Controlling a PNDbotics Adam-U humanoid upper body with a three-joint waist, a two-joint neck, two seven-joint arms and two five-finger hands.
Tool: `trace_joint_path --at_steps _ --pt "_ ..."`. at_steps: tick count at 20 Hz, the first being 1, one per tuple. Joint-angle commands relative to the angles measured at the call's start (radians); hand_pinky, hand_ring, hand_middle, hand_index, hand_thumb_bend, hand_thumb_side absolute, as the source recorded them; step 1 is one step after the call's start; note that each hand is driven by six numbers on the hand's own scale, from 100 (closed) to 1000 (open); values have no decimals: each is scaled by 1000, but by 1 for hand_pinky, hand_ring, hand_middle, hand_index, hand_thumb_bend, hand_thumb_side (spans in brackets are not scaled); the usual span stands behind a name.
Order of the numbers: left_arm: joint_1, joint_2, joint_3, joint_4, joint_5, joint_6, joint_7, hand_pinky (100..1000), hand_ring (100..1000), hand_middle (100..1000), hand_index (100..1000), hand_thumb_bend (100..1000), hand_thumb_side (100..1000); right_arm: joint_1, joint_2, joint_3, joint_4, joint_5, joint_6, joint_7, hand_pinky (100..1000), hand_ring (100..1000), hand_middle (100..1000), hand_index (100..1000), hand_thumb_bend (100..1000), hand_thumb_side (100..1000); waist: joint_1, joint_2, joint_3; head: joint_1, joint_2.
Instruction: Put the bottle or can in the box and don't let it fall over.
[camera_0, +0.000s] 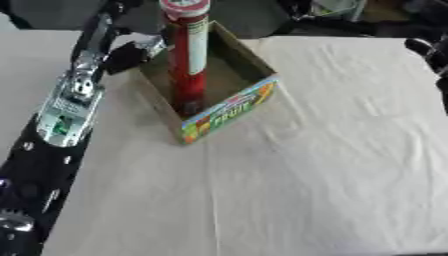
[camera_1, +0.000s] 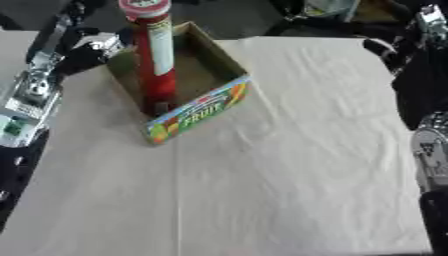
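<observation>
Close under my eyes runs my left forearm, up the surface's left edge to my left hand (camera_0: 131, 54), which sits just outside the far-left wall of the cardboard box (camera_0: 229, 111). Whether its fingers are released or curled I cannot tell; they are a dark bunch against the box wall. To the right of that hand, just past the wall, the red can (camera_0: 187, 55) stands inside the box at its near end, long axis upright, its cap well above the rim. My left hand is by far the nearer one; my right hand shows at the right edge. I judge the coming move is a clean sideways withdrawal, away from the can, without nudging the wall.
</observation>
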Motion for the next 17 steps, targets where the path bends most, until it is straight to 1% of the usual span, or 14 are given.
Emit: trace_joint_path --at_steps 1,3,4,6,10,11,14,16,17 --pt "8 56 -5 -77 26 12 -4 865 1000 1000 881 566 456 -2 -36 -13 -22 -8 -1 -1 847 769 895 939 100 669 2 -27 4 -11 9" --pt "32 80 -4 -111 40 19 -3 861 1000 997 879 535 465 -1 -38 -13 -22 -9 -1 -2 847 769 895 939 100 668 3 -30 8 -16 12" --pt "44 92 -2 -130 50 24 -3 861 1000 997 879 535 465 -1 -39 -13 -22 -10 -1 -2 847 769 895 939 100 668 4 -31 10 -18 13" --pt "78 124 11 -171 79 37 4 857 1000 988 872 508 474 2 -40 -14 -22 -10 -1 -3 847 769 895 939 100 668 6 -34 16 -23 16" --pt "151 183 41 -253 135 67 35 841 1000 988 867 469 487 5 -44 -16 -22 -11 -3 -4 848 769 895 939 100 666 7 -39 23 -30 19" --pt "167 197 48 -269 130 78 43 824 1000 991 866 457 495 5 -45 -16 -22 -12 -3 -3 848 769 895 939 100 666 7 -39 24 -31 18" --pt "222 232 82 -324 177 91 76 808 1000 989 862 433 509 6 -48 -16 -22 -12 -5 -2 848 769 895 939 100 665 6 -41 27 -35 19" --pt "259 263 101 -359 207 97 97 798 1000 986 860 405 536 8 -50 -16 -22 -11 -7 0 848 769 896 939 100 665 5 -40 29 -38 17" --pt "279 277 112 -374 222 100 109 796 1000 991 863 376 566 9 -51 -16 -22 -11 -8 1 848 769 896 939 100 666 5 -40 31 -40 17"
